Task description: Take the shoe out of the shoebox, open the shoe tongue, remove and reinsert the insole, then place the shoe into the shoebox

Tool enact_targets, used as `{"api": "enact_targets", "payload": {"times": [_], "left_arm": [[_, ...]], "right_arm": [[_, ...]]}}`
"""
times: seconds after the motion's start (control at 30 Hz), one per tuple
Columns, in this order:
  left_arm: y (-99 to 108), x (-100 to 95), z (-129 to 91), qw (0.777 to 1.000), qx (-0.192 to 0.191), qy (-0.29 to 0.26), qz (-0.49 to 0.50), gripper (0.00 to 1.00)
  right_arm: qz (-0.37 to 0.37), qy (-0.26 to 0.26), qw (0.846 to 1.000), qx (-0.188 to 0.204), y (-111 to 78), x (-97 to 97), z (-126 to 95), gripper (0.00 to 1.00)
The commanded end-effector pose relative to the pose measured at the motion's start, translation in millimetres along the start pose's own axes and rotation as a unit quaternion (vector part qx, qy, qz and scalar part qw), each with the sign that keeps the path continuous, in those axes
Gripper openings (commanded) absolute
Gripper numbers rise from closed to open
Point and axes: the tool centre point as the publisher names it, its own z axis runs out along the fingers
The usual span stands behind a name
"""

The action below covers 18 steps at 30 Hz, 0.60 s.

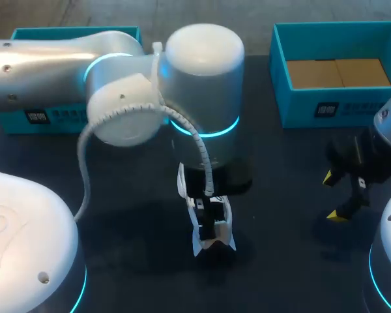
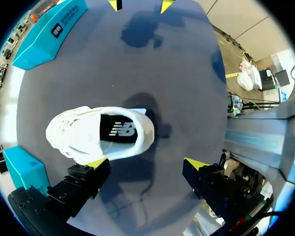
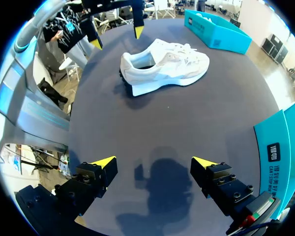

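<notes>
**Left hand right over the shoe, right hand well off to the side**

The white low-top sports shoe [image 2: 88, 132] is out of the box and stands upright on its sole in the middle of the dark bench [image 1: 280, 261]. Its long axis runs away from the robot, heel towards the robot's base and toe towards the far edge. The black insole [image 2: 122, 130] shows flat inside the opening.

The left hand [image 2: 146, 164] hangs directly above the shoe's heel end. Its fingers are spread wide and hold nothing. One yellow tip sits just beside the heel side of the shoe, though I can't tell if it touches, and the other is out over bare bench. The left arm is plainly the nearer one, so to my eye the work on the tongue or insole falls to it. The hand would want to shift along the shoe towards the laces.

The right hand [image 3: 154, 164] is well apart from the shoe on its right flank, also spread and empty, looking across at the shoe's side. Only open bench lies between them.

Beyond the shoe's toe, to the right, is the open turquoise cardboard shoebox [image 1: 280, 85] with a brown liner. A second turquoise box [image 1: 58, 120] sits beyond the toe on the left, half hidden under the left arm. Neither box crowds the shoe.
</notes>
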Motion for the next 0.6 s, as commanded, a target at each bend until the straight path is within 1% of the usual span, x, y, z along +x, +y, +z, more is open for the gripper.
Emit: {"api": "enact_targets", "payload": {"times": [0.03, 0.27, 0.43, 0.6], "left_arm": [[-20.9, -5.1, 22.6, 1.0, -0.009, 0.009, 0.0, 1.0], [-30.5, 2.4, 46.4, 1.0, -0.008, 0.02, -0.005, 1.0], [-27.6, 8.0, 56.2, 1.0, -0.009, 0.016, -0.01, 1.0], [-26.4, 9.3, 68.6, 1.0, -0.008, 0.011, -0.008, 1.0]], "right_arm": [[0.0, -0.001, 1.0, 0.0, -0.4, 1.8, -0.4, 1.0], [0.0, -0.001, 1.0, 0.0, -0.4, 1.8, -0.4, 1.0], [0.0, -0.001, 1.0, 0.0, -0.4, 1.8, -0.4, 1.0], [0.0, -0.001, 1.0, 0.0, -0.4, 1.8, -0.4, 1.0]]}}
